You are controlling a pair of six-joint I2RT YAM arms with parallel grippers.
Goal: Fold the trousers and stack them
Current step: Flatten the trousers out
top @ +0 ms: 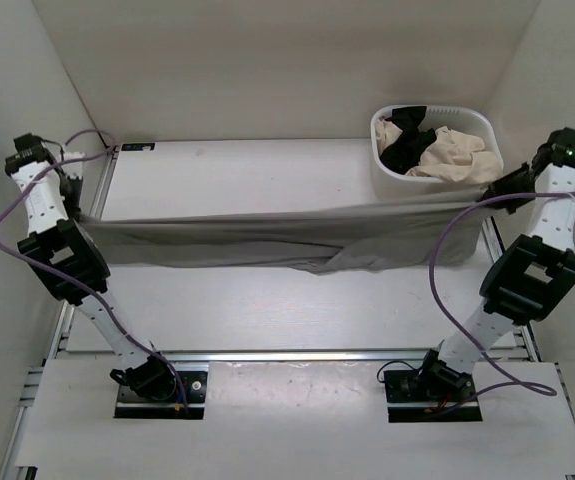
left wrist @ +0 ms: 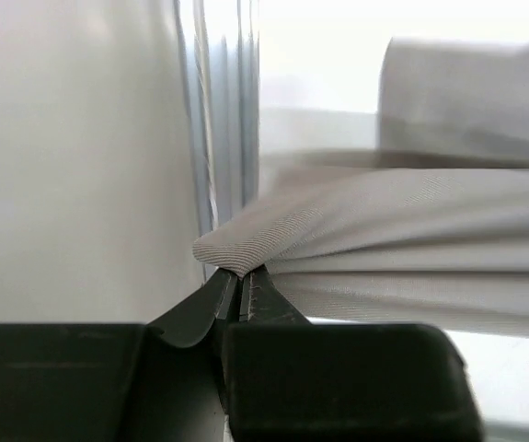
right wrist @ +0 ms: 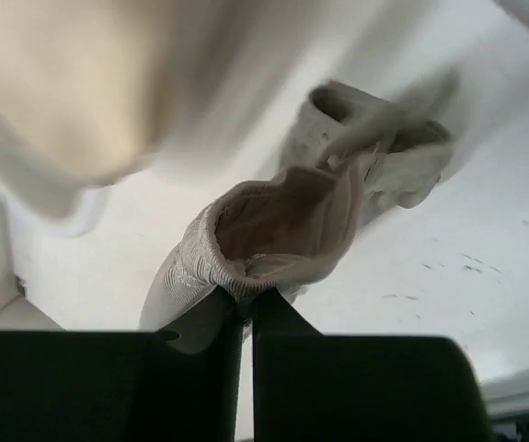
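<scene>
The white basket (top: 391,168) holds a black garment (top: 404,150) and a beige garment (top: 454,155), heaped above its rim. Nearer than the basket spreads the pale table (top: 267,300) – plain off-white walls (top: 267,60) close it in behind and beside the basket. The trousers (top: 267,240) hang just in front of the basket, stretched leftward from it, long axis across the table. The left gripper (left wrist: 243,281) is clenched on the end far from the basket – the right gripper (right wrist: 244,299) pinches a ribbed opening beside the basket.
</scene>
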